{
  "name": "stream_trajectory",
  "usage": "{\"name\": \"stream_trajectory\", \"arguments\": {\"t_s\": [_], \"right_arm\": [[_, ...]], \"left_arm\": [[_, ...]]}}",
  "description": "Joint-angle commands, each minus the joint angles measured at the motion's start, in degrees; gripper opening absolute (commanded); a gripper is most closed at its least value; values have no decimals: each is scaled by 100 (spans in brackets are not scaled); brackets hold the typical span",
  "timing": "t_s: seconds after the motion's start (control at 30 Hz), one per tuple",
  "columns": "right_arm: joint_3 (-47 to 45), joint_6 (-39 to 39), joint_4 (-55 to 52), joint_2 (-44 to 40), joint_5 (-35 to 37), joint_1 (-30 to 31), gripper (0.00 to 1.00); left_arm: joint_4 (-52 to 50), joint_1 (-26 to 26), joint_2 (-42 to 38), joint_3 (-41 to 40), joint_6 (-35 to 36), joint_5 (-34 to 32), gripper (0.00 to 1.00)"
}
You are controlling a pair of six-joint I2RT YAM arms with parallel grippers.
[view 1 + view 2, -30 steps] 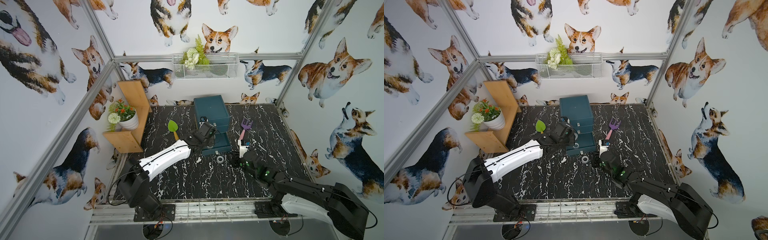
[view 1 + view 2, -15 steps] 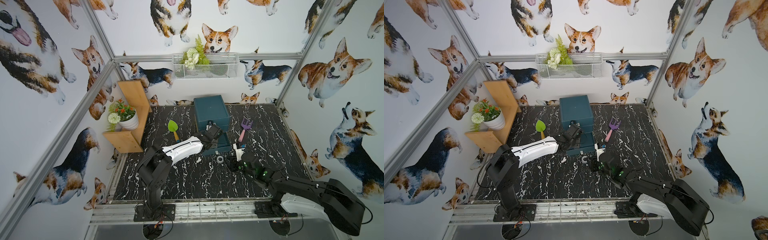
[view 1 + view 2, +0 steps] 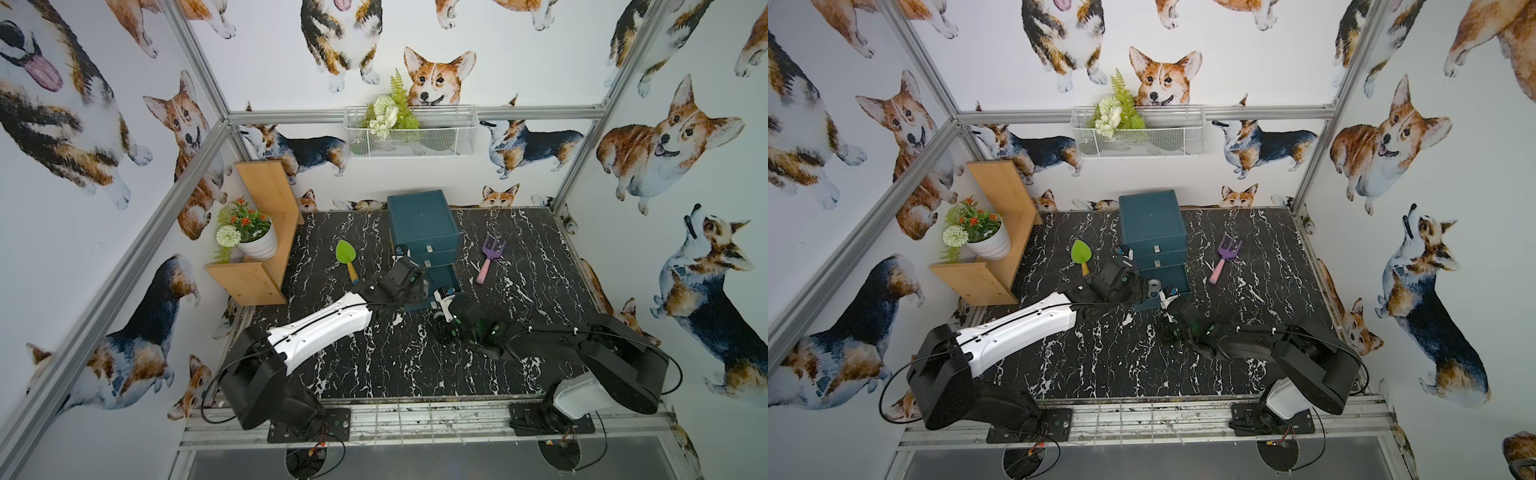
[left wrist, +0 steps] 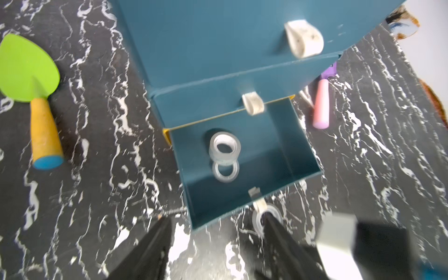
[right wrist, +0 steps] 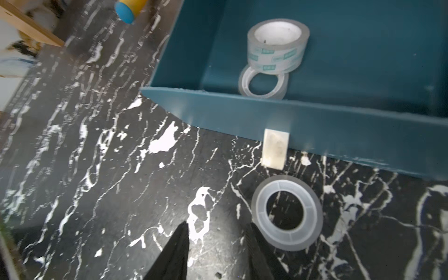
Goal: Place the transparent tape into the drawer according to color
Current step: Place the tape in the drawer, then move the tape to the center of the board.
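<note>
Left pincer [image 4: 215,217] newly spread, clear tape roll [image 4: 224,137] — now inside bottom drawer [image 4: 300,138]

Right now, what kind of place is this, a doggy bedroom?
Likely a robot practice booth, not a bedroom: left arm and right arm bolted to a rail, corgi wallpaper on a metal frame.

I am looking at the teal chest [image 3: 422,220] of three stacked drawers; the bottom drawer [image 4: 271,155] is standing pulled out. Inside it a tall clear tape roll [image 5: 277,46] with a printed white core is resting partly on a thinner clear roll [image 5: 263,83] that is lying flat. A third clear roll [image 5: 287,213] is lying flat on the table [image 5: 121,169], just in front of that drawer's handle [image 5: 275,148]
</note>
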Motion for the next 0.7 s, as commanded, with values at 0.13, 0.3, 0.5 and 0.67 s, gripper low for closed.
{"name": "stream_trajectory", "arguments": {"t_s": [0.13,0.3,0.5,0.67], "right_arm": [[251,-188,-562,139,660,7,43],[343,-166,-639,316,756,6,43],[534,-209,-786,567,759,16,43],[674,-238,-962,754,800,15,41]], "left_arm": [[25,6,-1161,-853,-266,79,92],[-105,4,-1798,-1220,-385,-16,99],[-408,14,-2335,-1345,-381,-175,99],[-517,14,-2429,-1360,-378,-223,99]]}}
